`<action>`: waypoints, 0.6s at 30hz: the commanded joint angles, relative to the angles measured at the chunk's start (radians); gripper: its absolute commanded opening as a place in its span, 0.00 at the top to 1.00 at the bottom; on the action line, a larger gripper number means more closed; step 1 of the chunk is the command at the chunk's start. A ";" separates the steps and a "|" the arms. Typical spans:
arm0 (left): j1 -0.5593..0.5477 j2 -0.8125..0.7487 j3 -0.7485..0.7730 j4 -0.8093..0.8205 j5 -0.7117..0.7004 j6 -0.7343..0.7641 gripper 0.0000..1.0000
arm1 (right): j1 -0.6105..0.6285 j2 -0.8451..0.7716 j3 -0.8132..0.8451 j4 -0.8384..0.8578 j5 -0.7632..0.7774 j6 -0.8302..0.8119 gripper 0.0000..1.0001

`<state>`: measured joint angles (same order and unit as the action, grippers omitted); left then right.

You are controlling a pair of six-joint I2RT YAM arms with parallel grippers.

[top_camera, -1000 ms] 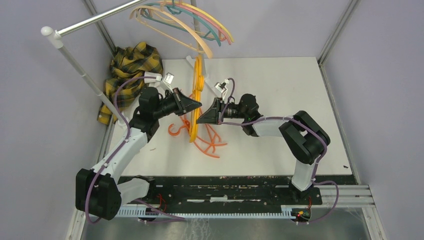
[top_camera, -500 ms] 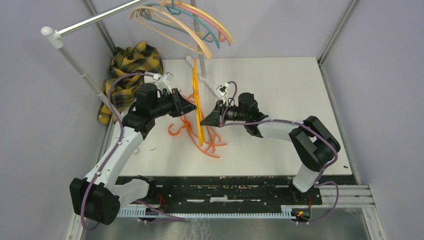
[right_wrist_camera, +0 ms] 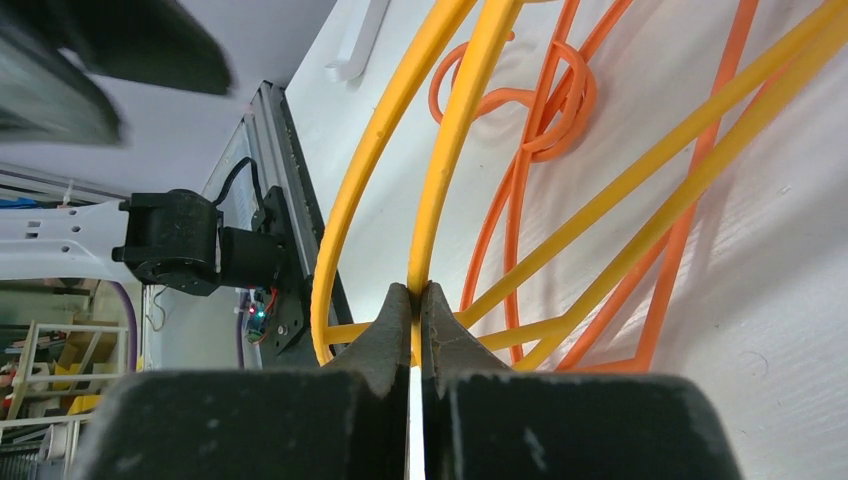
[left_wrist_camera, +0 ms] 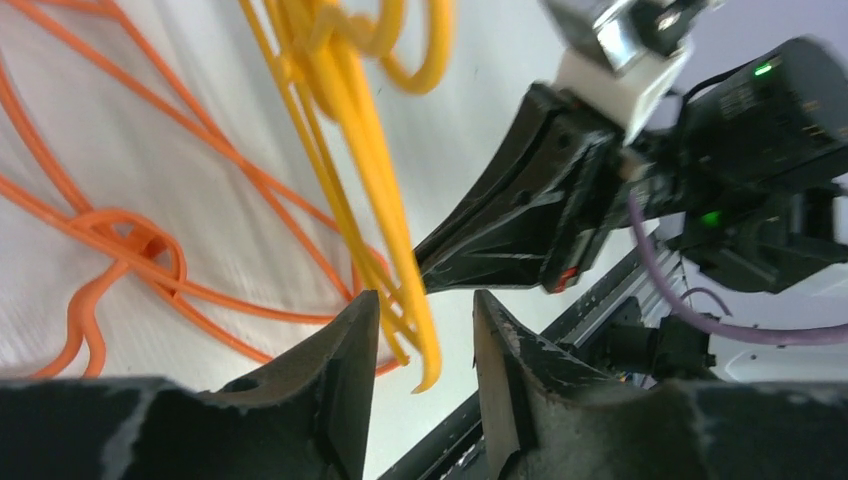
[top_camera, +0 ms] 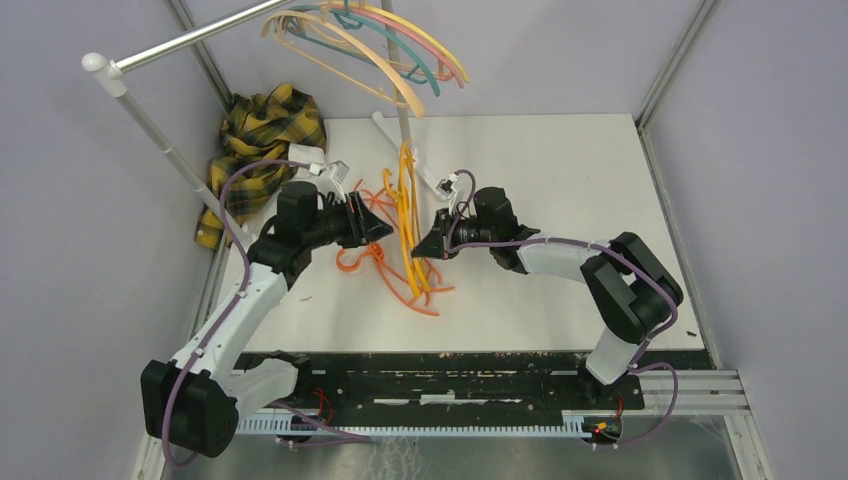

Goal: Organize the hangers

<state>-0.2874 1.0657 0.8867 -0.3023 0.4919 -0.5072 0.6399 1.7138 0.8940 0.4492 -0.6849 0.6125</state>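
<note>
Two yellow hangers [top_camera: 405, 215] stand tilted at mid-table over a tangle of orange hangers [top_camera: 365, 258]. My right gripper [top_camera: 422, 245] is shut on the arm of one yellow hanger [right_wrist_camera: 450, 150]; its jaws pinch the thin bar [right_wrist_camera: 418, 290]. My left gripper [top_camera: 385, 228] is open just left of them. In the left wrist view, the tip of a yellow hanger [left_wrist_camera: 400, 250] hangs between the spread jaws [left_wrist_camera: 425, 310] without touching them. Orange hangers [left_wrist_camera: 150, 250] lie on the table behind, and also show in the right wrist view [right_wrist_camera: 540, 120]. Several peach, pink, teal and yellow hangers [top_camera: 370, 40] hang on the rack.
The rack's upright pole [top_camera: 405, 130] stands just behind the yellow hangers, its bar [top_camera: 190, 40] running to the upper left. A yellow-black plaid cloth [top_camera: 262, 135] lies at the table's back-left corner. The two grippers face each other a few centimetres apart.
The yellow hangers have tipped from standing edge-on to leaning over the orange ones. The left arm has drawn back to the left and lower. The right gripper has kept its hold.
</note>
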 commanded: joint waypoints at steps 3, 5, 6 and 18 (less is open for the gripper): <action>0.002 -0.019 -0.141 0.179 0.035 -0.018 0.50 | 0.009 -0.050 0.030 0.101 -0.049 0.008 0.99; 0.002 -0.019 -0.162 0.201 0.034 -0.024 0.49 | 0.012 -0.057 0.039 0.104 -0.058 0.016 0.99; 0.002 -0.021 -0.170 0.207 0.030 -0.026 0.49 | 0.013 -0.058 0.042 0.110 -0.062 0.022 0.99; 0.002 -0.008 -0.202 0.314 0.043 -0.095 0.49 | 0.049 -0.037 0.084 0.127 -0.077 0.056 0.99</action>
<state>-0.2874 1.0660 0.6891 -0.0895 0.5079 -0.5457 0.6769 1.7092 0.9180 0.4759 -0.7334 0.6666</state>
